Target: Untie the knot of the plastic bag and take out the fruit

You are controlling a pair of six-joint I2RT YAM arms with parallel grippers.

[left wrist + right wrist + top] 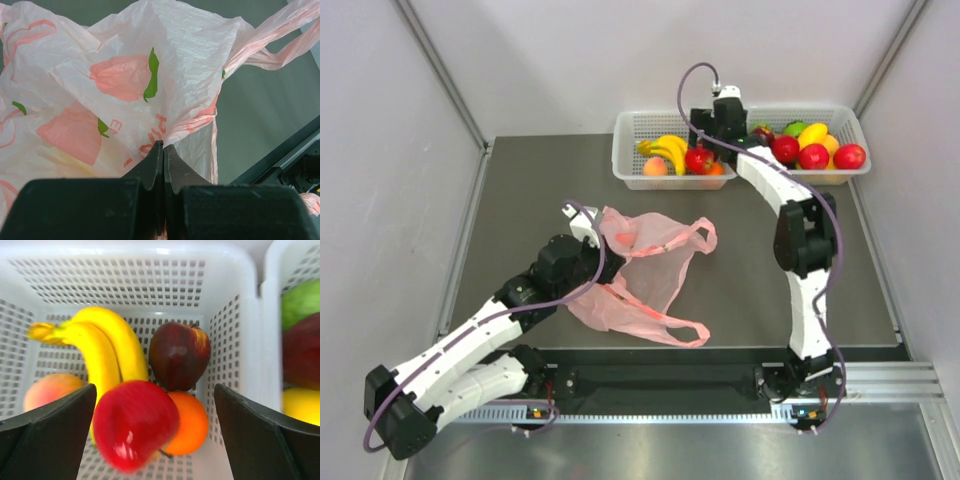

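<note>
We note the left gripper [163, 152] with jaws pressed together, pinching a fold of the plastic bag [645, 270], which hangs crumpled above the worktop [750, 290], left of centre towards the near edge. Its handle loops [703, 236] sprawl apart and we see no knot, so untying reads as done. The right gripper [155, 407] has its jaws spread wide over the left basket [625, 160] at the far edge. A red apple [135, 422] shows blurred between them, touching neither jaw. Taking out the fruit looks nearly finished, though the film is crumpled and we cannot rule out a piece left inside.
</note>
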